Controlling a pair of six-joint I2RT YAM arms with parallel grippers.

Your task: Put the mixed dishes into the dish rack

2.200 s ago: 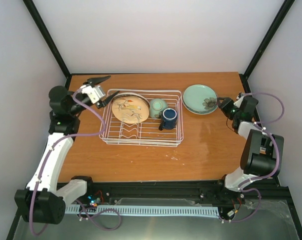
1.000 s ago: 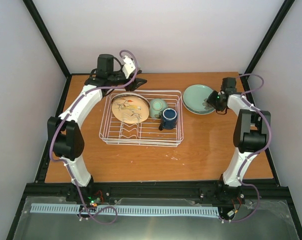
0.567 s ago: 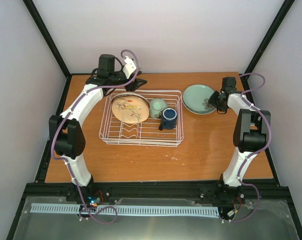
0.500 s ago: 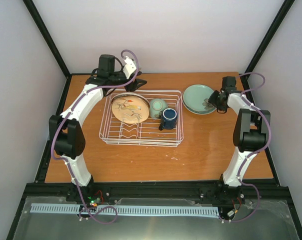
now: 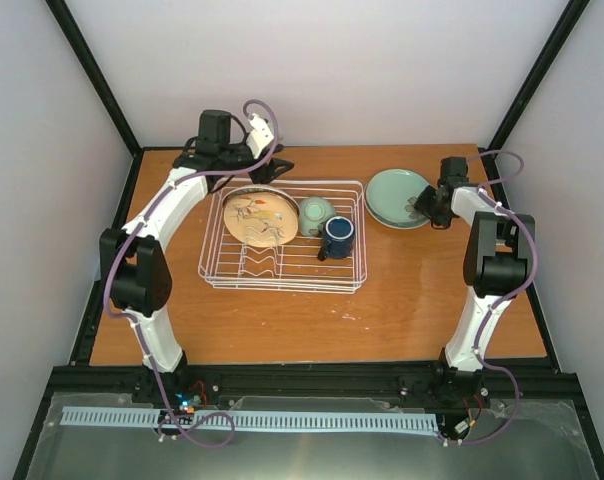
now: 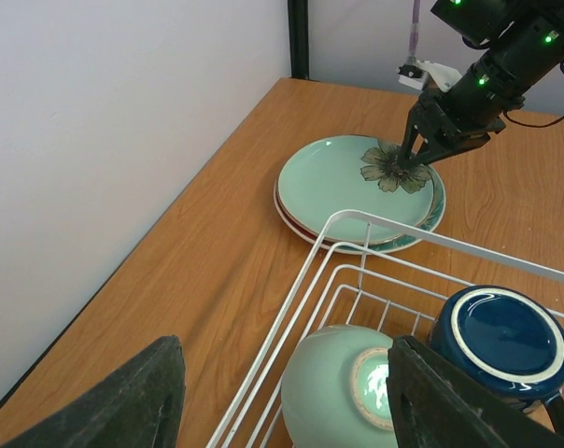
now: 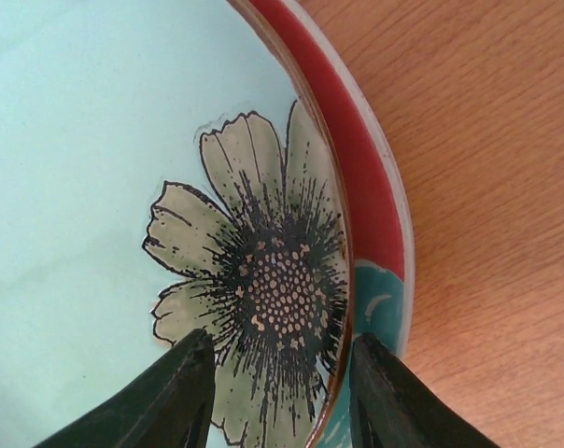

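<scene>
The white wire dish rack (image 5: pixel 282 262) holds a cream leaf-motif plate (image 5: pixel 259 218), an upturned pale-green cup (image 5: pixel 315 214) and a dark blue mug (image 5: pixel 337 236). The cup (image 6: pixel 343 397) and mug (image 6: pixel 497 338) also show in the left wrist view. Stacked teal plates (image 5: pixel 394 195) lie on the table right of the rack. My left gripper (image 5: pixel 272 168) is open and empty above the rack's back edge. My right gripper (image 5: pixel 428 206) is open, low over the top flower plate (image 7: pixel 95 187), its fingers either side of that plate's right rim. A red-and-teal plate (image 7: pixel 371 201) lies under it.
Black frame posts and white walls close in the back and sides. The rack's front half (image 5: pixel 282 270) has bare wire dividers. Wooden table (image 5: pixel 422 290) lies in front of the plates and rack.
The left gripper swung to the rack's back edge; the right, already by the plates' right rim, came down low over it. Over the last second they barely shift.
</scene>
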